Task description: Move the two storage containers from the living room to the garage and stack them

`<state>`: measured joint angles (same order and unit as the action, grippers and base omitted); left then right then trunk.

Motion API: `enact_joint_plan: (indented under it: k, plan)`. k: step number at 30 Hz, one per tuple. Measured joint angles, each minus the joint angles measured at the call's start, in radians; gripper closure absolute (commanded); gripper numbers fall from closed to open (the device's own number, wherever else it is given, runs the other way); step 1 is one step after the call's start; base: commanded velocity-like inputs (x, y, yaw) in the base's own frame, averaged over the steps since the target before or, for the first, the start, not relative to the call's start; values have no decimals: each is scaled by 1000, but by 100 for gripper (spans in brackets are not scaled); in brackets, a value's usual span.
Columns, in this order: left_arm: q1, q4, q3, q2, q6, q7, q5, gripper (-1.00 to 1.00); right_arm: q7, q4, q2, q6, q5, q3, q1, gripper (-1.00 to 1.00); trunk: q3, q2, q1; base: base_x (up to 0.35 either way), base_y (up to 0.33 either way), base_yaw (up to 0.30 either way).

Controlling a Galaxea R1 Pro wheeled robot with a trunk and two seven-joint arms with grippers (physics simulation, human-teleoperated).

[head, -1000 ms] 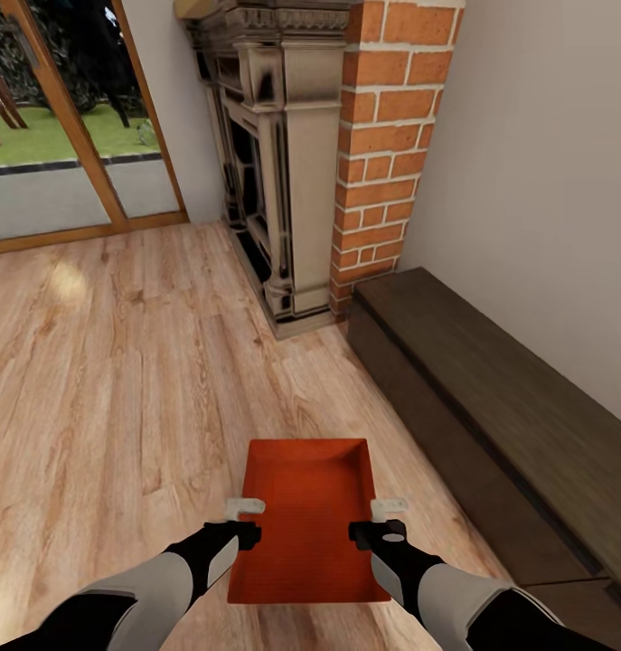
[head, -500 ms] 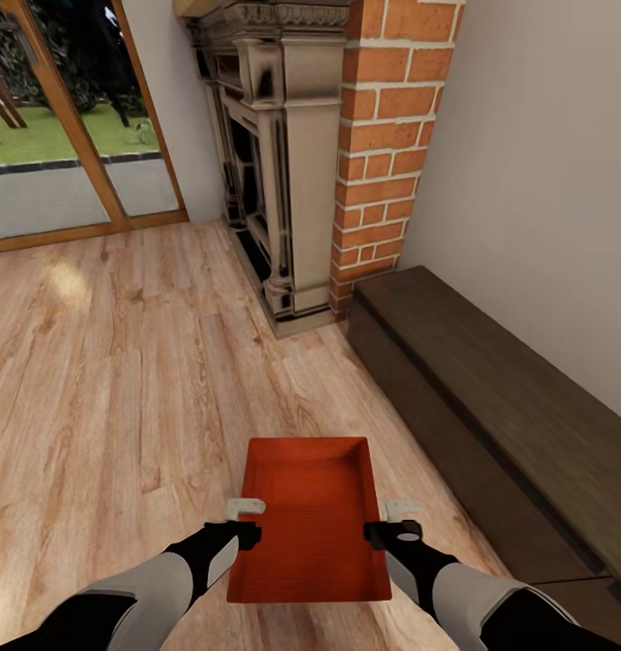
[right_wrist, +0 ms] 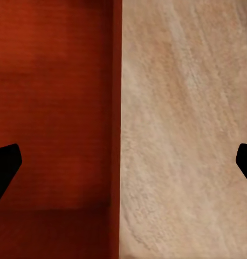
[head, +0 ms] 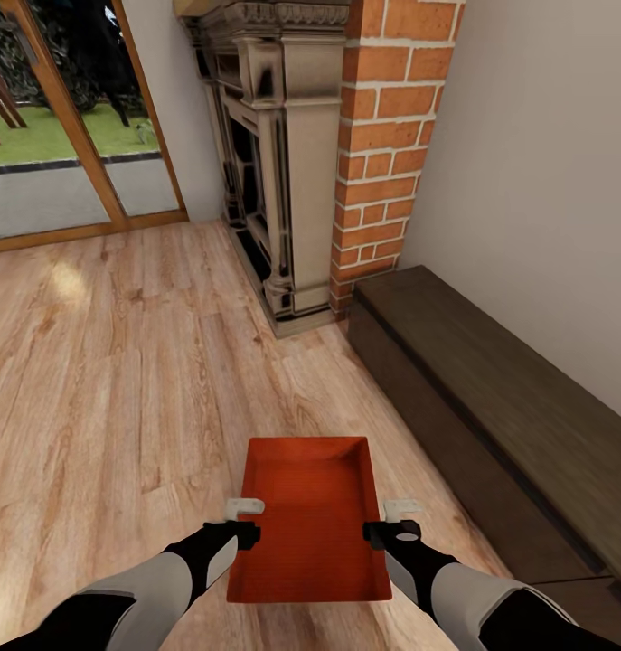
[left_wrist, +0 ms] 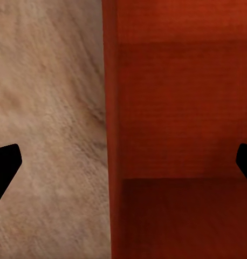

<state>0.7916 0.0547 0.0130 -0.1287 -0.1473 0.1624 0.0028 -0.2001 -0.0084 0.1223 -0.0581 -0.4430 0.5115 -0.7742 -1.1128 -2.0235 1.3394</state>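
One orange-red storage container (head: pixel 305 506) lies on the living room's light wood planks (head: pixel 120 380), just ahead of my arms. Its long sides run away from me and its inside holds nothing. My left gripper (head: pixel 245 509) is open over the container's left wall. My right gripper (head: pixel 397 509) is open at its right wall. In the left wrist view the container (left_wrist: pixel 177 108) has its wall between the spread fingers of the left gripper (left_wrist: pixel 123 162). The right wrist view shows the same for the container (right_wrist: pixel 53 97) and the right gripper (right_wrist: pixel 123 162). Neither gripper holds anything.
A long dark brown bench (head: pixel 491 407) runs along the white wall on the right, close to the container. Ahead stand the fireplace (head: pixel 274 181) and its red brick column (head: pixel 382 136). A wood-framed glass door (head: pixel 57 136) is at the far left, with open plank floor between.
My right gripper has shifted a little to the right, from over the container's inside to its right wall. The left arm and the container have stayed put.
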Motion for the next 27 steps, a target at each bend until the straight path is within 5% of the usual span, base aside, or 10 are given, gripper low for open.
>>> enact_joint_plan:
  k: [27]
  plan:
    - [0, 0, -1, 2, 0, 0, 2, -100, 0, 0, -3, 0, 1, 0, 0, -100, -66, -147, 81, 0, 0, 0]
